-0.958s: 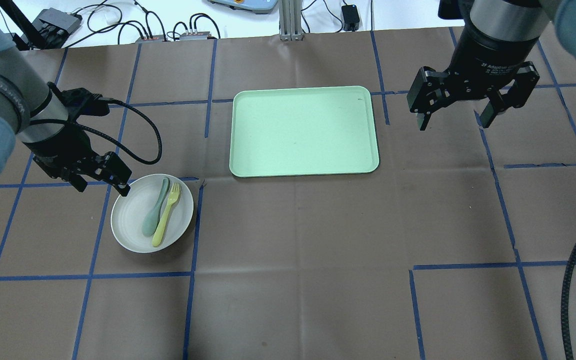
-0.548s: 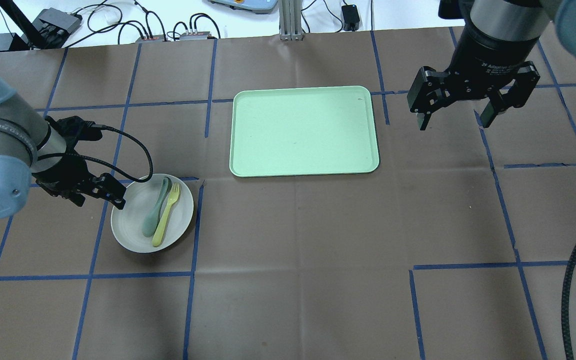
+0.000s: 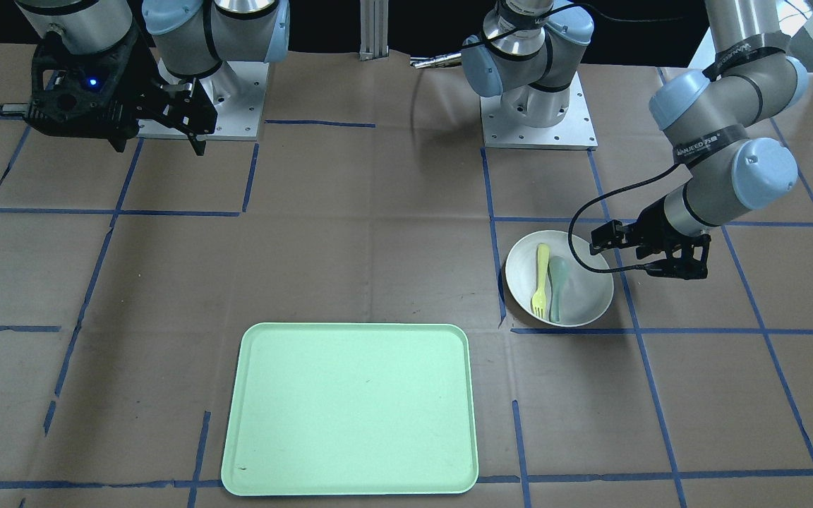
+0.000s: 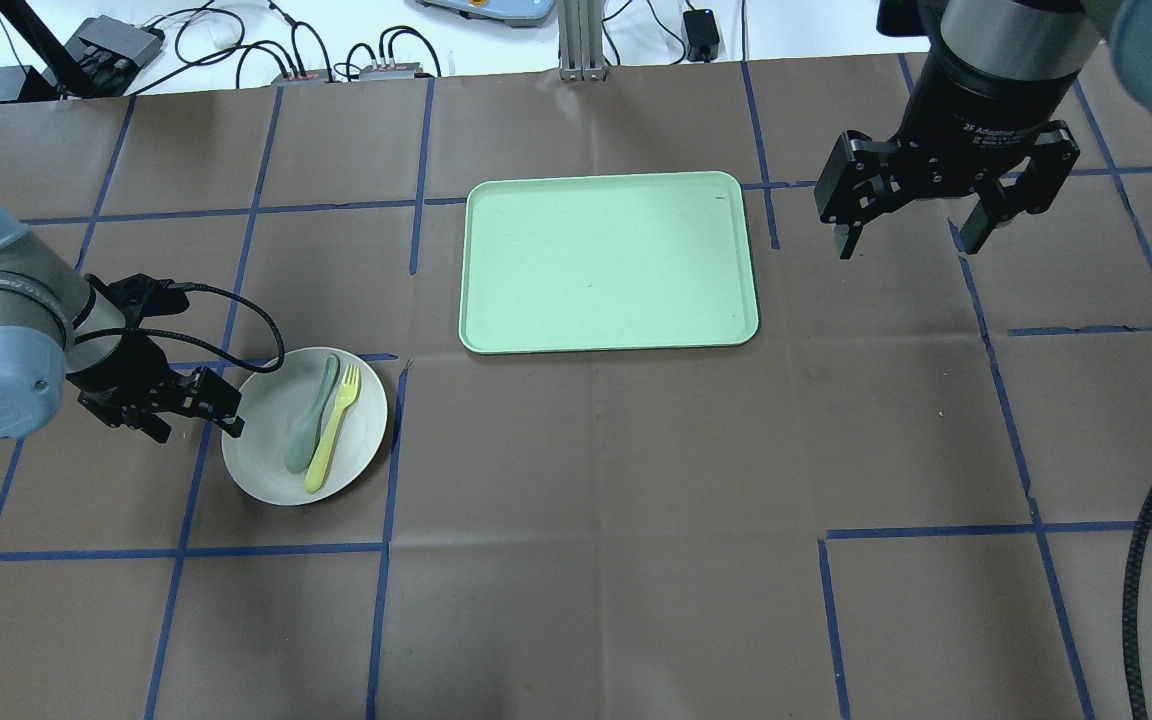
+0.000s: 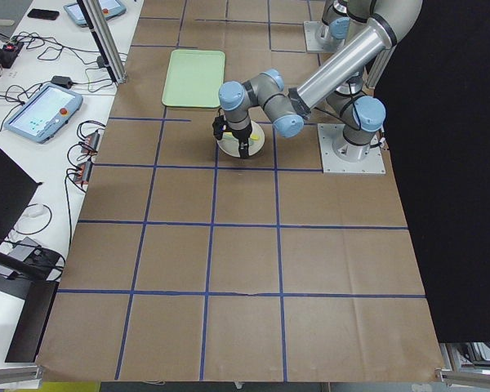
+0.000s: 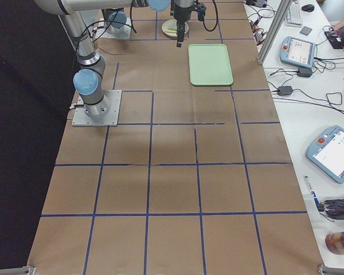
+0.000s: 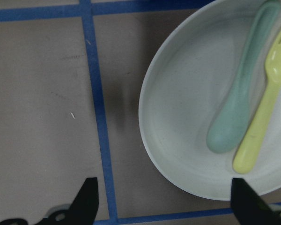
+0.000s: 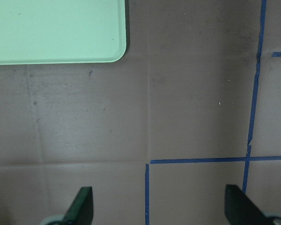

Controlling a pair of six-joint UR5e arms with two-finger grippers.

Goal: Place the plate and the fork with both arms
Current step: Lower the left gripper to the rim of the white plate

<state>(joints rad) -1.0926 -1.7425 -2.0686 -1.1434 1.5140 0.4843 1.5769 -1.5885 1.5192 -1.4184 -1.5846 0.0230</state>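
The off-white plate (image 4: 261, 472) sits on the table at the left, with the pale-yellow fork (image 4: 334, 430) lying in it beside a grey-green spoon (image 4: 311, 418). My left gripper (image 4: 198, 430) is open and low at the plate's left rim, one finger at the rim and the other outside it. In the left wrist view the plate's rim (image 7: 145, 122) lies between the open fingers, and the fork (image 7: 264, 108) and spoon (image 7: 239, 108) lie to the right. My right gripper (image 4: 908, 242) is open and empty, held high to the right of the tray.
A mint-green rectangular tray (image 4: 606, 262) lies at the table's middle, far side; its corner shows in the right wrist view (image 8: 56, 33). Blue tape lines cross the brown table cover. Cables and boxes lie beyond the far edge.
My left arm has swung nearer and lower, bringing its open gripper down along the plate's left rim. The right arm, plate, fork and spoon have not moved.
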